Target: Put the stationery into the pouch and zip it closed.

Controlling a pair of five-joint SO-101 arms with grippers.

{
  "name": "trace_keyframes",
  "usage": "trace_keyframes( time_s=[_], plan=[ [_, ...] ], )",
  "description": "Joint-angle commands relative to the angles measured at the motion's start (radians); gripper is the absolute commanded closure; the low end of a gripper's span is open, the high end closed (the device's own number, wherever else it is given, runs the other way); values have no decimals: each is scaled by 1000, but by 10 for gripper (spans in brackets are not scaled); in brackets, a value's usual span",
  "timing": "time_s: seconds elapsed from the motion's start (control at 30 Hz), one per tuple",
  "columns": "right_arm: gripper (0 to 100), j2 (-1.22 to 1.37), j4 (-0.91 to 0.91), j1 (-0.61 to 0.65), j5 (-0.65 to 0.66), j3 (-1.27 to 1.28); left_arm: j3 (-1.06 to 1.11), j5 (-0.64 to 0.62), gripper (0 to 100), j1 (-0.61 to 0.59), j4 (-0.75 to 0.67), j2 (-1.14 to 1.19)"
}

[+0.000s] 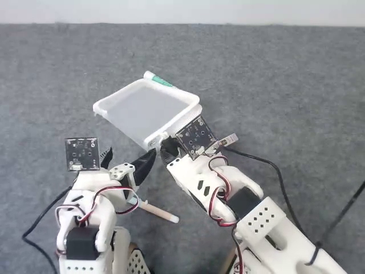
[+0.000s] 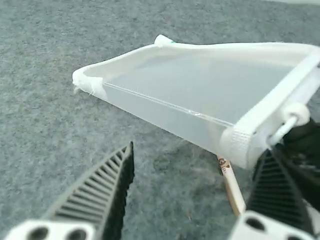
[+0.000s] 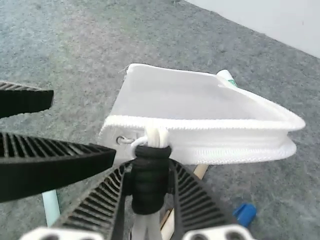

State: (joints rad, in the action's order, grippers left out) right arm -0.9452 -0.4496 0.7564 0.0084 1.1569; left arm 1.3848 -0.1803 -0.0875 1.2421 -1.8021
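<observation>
My right end effector (image 3: 147, 165) is clamping the zipper pull (image 3: 149, 172) and holding one corner of the white pouch (image 1: 145, 111) off the grey surface (image 1: 296, 85), the far edge resting down, while my left end effector (image 2: 195, 175) is hovering just beside that raised corner with its jaws spread wide and gripping nothing

The job is looking only partly done: a wooden pencil (image 1: 157, 211) is lying on the surface between my two arms, outside the pouch and partly under its raised corner, so at least one piece is waiting to go in. A green-labelled glue stick is showing at the pouch's far corner, though I cannot tell whether it is sitting inside or lying just behind. Along the edge facing my right wrist the zip is appearing shut, which by my reckoning means opening it before anything more is going in

A small blue item (image 3: 245, 212) is lying near the pencil. My arms are crowding close together at the pouch's near corner, leaving little room for picking up the pencil
</observation>
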Motion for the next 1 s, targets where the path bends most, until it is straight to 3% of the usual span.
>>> trace_keyframes(
  time_s=[0.0, 0.4, 0.7, 0.97],
  plan=[
    [993, -36, 21, -8, 11, -8, -13, -12, 639, -2, -17, -12],
    [993, -45, -53, 39, 11, -8, 130, -11, 645, -117, -189, -12],
    [993, -45, -53, 35, 11, -8, 130, 6, 814, -118, -216, -12],
    [993, -45, -76, 33, 11, -5, 127, 61, 975, -199, -264, -12]
  ],
)
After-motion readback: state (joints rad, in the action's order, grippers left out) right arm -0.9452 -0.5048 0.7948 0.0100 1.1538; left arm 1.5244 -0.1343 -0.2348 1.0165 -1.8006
